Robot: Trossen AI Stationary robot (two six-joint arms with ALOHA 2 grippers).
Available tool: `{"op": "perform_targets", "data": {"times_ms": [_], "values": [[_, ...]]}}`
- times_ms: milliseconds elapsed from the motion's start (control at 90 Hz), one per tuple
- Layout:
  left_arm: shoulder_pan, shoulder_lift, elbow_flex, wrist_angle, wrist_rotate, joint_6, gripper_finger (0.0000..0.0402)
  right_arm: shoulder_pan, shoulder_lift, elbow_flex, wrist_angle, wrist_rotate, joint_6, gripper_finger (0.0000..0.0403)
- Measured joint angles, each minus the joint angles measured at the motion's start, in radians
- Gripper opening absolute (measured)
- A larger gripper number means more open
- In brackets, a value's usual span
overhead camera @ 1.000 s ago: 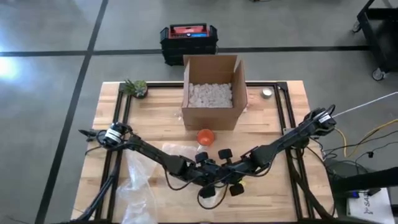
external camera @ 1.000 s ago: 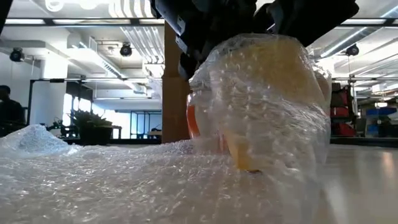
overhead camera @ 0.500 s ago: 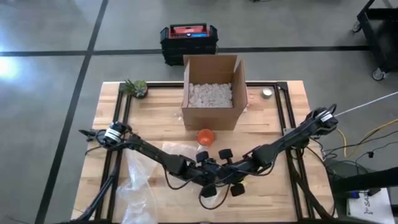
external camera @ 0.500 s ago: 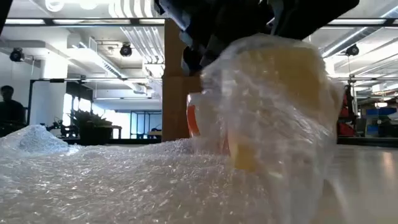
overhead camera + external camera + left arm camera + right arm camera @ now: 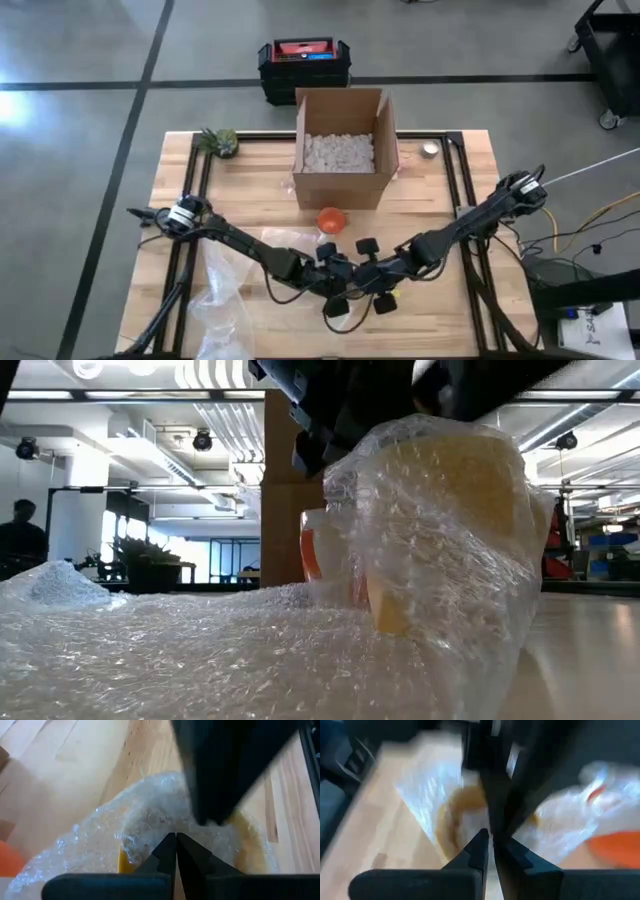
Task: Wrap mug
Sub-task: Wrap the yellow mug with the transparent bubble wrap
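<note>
A yellow mug (image 5: 445, 510) stands near the table's front middle, swathed in clear bubble wrap (image 5: 440, 590) that spreads from it over the table toward the left (image 5: 225, 290). The mug also shows in the left wrist view (image 5: 125, 860) and the right wrist view (image 5: 452, 815). Both grippers meet right above it: my left gripper (image 5: 176, 837) and my right gripper (image 5: 490, 836) are each shut on the wrap over the mug's top. In the high view the arms (image 5: 350, 280) hide the mug. An orange mug (image 5: 331, 220) stands just behind, on the table. My left gripper pinches bubble wrap (image 5: 160, 822) between its two fingertips, above the yellow mug's mouth, coming from above and slanting down. The wrap is gathered there; how many layers I cannot tell. My right gripper pinches the wrap (image 5: 470, 827) over the mug's rim between its fingertips, also from above. The picture is blurred, so edge or fold cannot be told.
An open cardboard box (image 5: 345, 150) holding white packing peanuts stands at the far middle. A small potted plant (image 5: 218, 141) sits at the far left corner and a small round thing (image 5: 429, 149) at the far right. Black rails (image 5: 455, 190) run along the table's sides.
My right gripper has shifted a little toward the table's right edge, drawing the wrap on the mug's right side outward, so that it now hangs lower there. The wrapped mug has rocked slightly and stays in about the same place.
</note>
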Motion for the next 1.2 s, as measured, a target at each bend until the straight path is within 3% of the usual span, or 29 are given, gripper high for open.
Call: {"op": "perform_targets", "data": {"times_ms": [211, 444, 678, 867, 1200], "values": [[-0.012, -0.076, 0.001, -0.001, -0.01, 0.002, 0.0, 0.001, 0.027, -0.003, 0.021, 0.004, 0.0, 0.0014], [-0.019, -0.099, 0.001, -0.001, -0.113, 0.042, 0.0, 0.001, 0.024, 0.017, 0.029, 0.004, -0.029, 0.0014], [-0.016, -0.013, -0.008, 0.152, -0.005, 0.046, 0.0, 0.003, 0.025, 0.015, 0.005, -0.01, -0.033, 0.0013], [-0.015, 0.011, -0.004, 0.11, -0.02, 0.014, 0.0, 0.003, 0.024, 0.016, -0.013, -0.002, -0.035, 0.0014], [-0.011, 0.028, -0.015, 0.056, -0.003, 0.008, 0.0, 0.003, -0.011, 0.135, -0.272, 0.014, -0.036, 0.0014]]}}
